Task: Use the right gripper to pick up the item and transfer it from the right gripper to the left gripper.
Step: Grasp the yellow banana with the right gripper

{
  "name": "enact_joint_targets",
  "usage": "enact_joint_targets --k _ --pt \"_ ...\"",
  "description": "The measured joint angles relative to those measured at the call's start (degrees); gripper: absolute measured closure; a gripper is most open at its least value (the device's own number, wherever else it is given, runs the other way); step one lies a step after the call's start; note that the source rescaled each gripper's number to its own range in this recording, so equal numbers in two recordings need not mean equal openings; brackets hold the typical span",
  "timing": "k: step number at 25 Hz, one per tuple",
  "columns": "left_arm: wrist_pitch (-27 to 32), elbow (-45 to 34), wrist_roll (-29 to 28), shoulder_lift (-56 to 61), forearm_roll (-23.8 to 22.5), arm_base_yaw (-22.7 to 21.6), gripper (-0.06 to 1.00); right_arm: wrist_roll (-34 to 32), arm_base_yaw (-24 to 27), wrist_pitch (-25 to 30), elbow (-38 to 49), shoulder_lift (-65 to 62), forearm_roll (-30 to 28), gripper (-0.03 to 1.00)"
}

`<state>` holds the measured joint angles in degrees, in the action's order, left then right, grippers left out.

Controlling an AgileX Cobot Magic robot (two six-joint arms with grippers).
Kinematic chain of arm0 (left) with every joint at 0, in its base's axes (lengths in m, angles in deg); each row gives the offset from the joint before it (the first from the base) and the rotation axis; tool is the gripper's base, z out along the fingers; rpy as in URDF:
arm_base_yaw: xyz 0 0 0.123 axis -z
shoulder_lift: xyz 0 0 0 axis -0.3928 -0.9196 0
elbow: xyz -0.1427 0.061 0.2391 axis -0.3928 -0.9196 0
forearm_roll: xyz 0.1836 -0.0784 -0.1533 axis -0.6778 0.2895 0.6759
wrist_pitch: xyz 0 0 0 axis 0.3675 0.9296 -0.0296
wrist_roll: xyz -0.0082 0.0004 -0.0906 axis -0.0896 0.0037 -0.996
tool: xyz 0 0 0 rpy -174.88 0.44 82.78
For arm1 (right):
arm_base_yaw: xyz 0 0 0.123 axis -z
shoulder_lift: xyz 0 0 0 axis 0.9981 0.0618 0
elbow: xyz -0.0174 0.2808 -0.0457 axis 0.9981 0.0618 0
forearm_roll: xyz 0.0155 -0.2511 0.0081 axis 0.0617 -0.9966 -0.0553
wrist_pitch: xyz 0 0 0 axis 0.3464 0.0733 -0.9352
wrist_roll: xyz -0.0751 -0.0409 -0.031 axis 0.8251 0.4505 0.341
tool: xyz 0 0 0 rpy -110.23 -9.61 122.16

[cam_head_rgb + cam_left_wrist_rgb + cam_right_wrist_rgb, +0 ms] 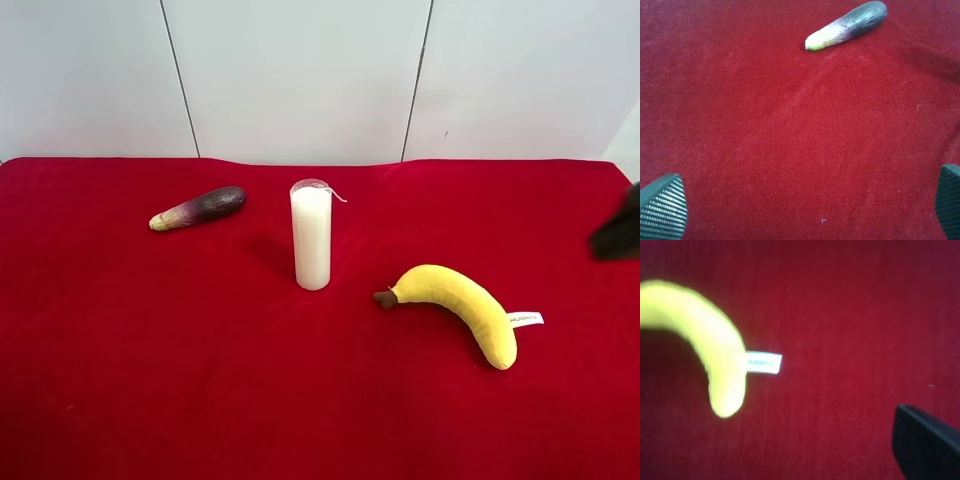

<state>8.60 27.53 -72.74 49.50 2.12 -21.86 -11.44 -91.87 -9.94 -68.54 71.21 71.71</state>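
Observation:
The yellow plush banana (460,305) lies on the red cloth right of centre, its brown stem toward the candle and its white tag (525,319) pointing right. It shows blurred in the right wrist view (705,335), with the tag (764,363) beside its tip. A black part of my right gripper (620,235) enters at the exterior high view's right edge, above and apart from the banana. Only one finger (925,440) shows in the right wrist view, far to the side and empty. My left gripper (807,210) is open and empty over bare cloth.
A tall white candle (311,236) stands upright mid-table, left of the banana. A dark purple eggplant (200,208) lies at the back left; it also shows in the left wrist view (847,25). A white panelled wall (300,80) stands behind the table.

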Motion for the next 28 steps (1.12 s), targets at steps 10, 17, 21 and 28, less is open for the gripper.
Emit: enact_joint_targets --k 10,17,21,28 --pt "0.0 0.0 0.0 0.0 0.0 0.0 -0.06 0.9 -12.1 -8.8 0.0 28.6 -0.5 -0.03" --pt "0.0 0.0 0.0 0.0 0.0 0.0 -0.06 0.7 -12.9 -14.7 0.0 39.5 -0.6 -0.03" --pt "0.0 0.0 0.0 0.0 0.0 0.0 -0.06 -0.3 -12.9 -17.3 -0.1 44.2 -0.7 -0.03" --pt "0.0 0.0 0.0 0.0 0.0 0.0 -0.06 -2.2 -12.9 -19.3 -0.1 47.7 -3.5 0.05"
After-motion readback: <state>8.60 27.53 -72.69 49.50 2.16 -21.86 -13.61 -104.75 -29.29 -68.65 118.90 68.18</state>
